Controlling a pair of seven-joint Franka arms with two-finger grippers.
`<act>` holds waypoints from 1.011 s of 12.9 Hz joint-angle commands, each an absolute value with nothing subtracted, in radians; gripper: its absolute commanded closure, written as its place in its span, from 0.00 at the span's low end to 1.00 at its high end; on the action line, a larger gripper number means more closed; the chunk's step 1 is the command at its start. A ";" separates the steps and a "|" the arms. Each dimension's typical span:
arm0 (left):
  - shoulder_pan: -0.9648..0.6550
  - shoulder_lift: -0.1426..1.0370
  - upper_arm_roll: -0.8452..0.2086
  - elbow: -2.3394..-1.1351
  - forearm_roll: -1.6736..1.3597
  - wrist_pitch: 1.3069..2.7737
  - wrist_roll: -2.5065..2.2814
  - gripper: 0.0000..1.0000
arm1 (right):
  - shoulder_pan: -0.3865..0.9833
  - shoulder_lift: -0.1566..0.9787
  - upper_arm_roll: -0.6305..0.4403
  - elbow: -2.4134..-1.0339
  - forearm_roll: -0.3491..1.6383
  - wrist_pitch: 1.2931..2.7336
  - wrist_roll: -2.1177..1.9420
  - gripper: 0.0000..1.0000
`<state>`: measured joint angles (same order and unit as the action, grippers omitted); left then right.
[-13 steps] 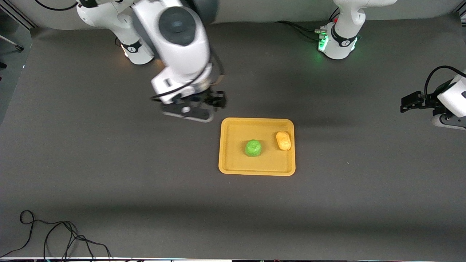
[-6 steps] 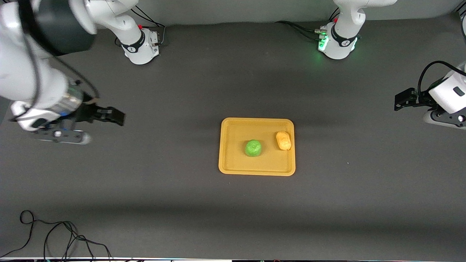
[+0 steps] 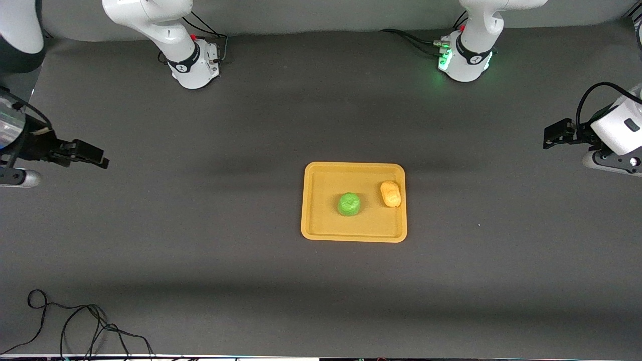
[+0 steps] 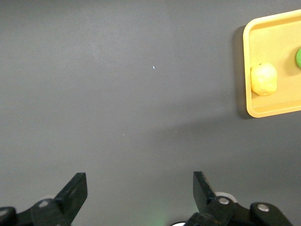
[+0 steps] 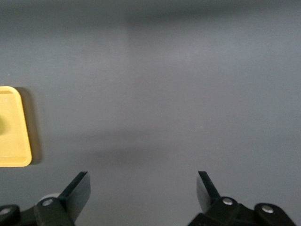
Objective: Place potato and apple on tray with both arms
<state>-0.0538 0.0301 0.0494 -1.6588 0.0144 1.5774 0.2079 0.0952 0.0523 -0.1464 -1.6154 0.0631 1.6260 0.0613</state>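
Both arms hover apart, left gripper (image 3: 551, 136) and right gripper (image 3: 95, 156) spread.

Both wrist views crop the tray (image 4: 249, 70) — apple (image 4: 298, 56) barely shows.

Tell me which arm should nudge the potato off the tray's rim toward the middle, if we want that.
Left, marginally. The potato lies at the tray edge toward the left arm's end, the apple mid-tray. Both grippers, left and right, are open, empty, over bare table at their own ends.

No text readable — no labels, no numbers
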 commanded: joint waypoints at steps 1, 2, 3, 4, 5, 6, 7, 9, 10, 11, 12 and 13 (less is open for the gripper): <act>-0.066 0.046 0.054 -1.626 0.008 1.551 0.203 0.00 | 0.031 0.026 -0.109 -1.648 0.051 1.649 0.037 0.00; -0.066 0.046 0.055 -1.626 0.008 1.551 0.202 0.00 | -0.006 0.023 -0.066 -1.646 0.049 1.649 0.040 0.00; -0.066 0.046 0.054 -1.626 0.008 1.551 0.202 0.00 | -0.015 0.021 -0.045 -1.643 0.029 1.644 0.047 0.00; -0.066 0.046 0.055 -1.626 0.008 1.549 0.204 0.00 | -0.012 0.020 -0.043 -1.638 0.017 1.638 0.051 0.00; -0.066 0.046 0.055 -1.626 0.008 1.548 0.204 0.00 | 0.003 0.020 -0.043 -1.634 0.015 1.637 0.051 0.00; -0.066 0.046 0.055 -1.626 0.008 1.548 0.204 0.00 | 0.008 0.026 -0.043 -1.619 0.014 1.635 0.051 0.00; -0.066 0.048 0.055 -1.626 0.008 1.548 0.204 0.00 | 0.008 0.026 -0.043 -1.617 0.014 1.634 0.048 0.00; -0.063 0.051 0.055 -1.626 0.006 1.552 0.206 0.00 | 0.008 0.025 -0.043 -1.617 0.012 1.634 0.043 0.00; -0.063 0.052 0.055 -1.626 0.006 1.557 0.206 0.00 | 0.006 0.025 -0.044 -1.617 0.012 1.631 0.043 0.00; -0.063 0.054 0.055 -1.626 0.005 1.557 0.206 0.00 | 0.006 0.025 -0.044 -1.617 0.011 1.628 0.043 0.00; -0.060 0.054 0.055 -1.626 0.005 1.559 0.207 0.00 | 0.006 0.026 -0.044 -1.615 0.011 1.625 0.043 0.00; -0.057 0.054 0.055 -1.626 0.005 1.560 0.209 0.00 | 0.006 0.028 -0.044 -1.612 0.012 1.624 0.043 0.00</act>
